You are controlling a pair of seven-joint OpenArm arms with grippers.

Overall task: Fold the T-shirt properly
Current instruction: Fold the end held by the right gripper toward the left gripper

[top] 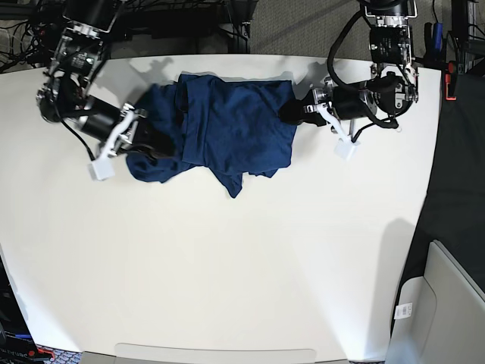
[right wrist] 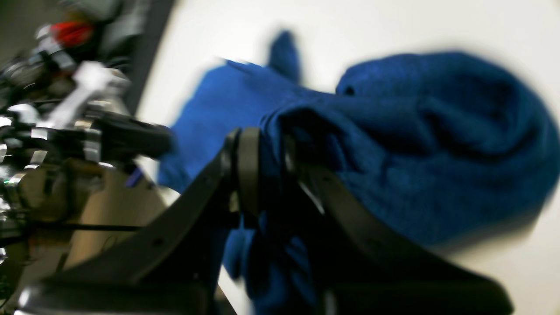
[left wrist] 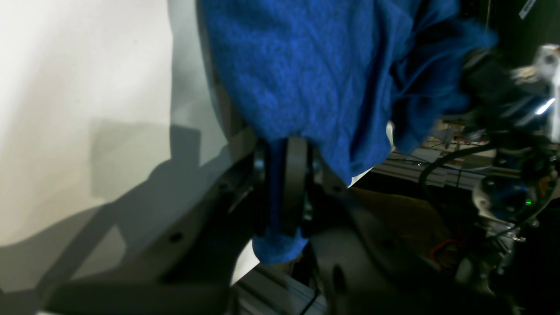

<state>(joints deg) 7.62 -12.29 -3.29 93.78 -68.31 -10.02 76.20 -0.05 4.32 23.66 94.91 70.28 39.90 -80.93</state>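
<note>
Both claws clamped on the T-shirt [top: 227, 125]. Left claw [left wrist: 284, 192]: jaws pinched nearly closed with a blue fold running between them, at the shirt's right edge in the base view. Right claw [right wrist: 267, 162]: jaws closed on a bunch of cloth at the shirt's left edge; wrist view is blurred but the fabric clearly sits between the pads. Shirt hangs crumpled over the far side of the white counter [top: 227, 265], between my arms, lumpy on the left, one corner trailing toward the near side. My read: I'm at the spread-out step, nothing folded yet. Next move needs the right grip carrying its cloth over toward the left one without slipping.
</note>
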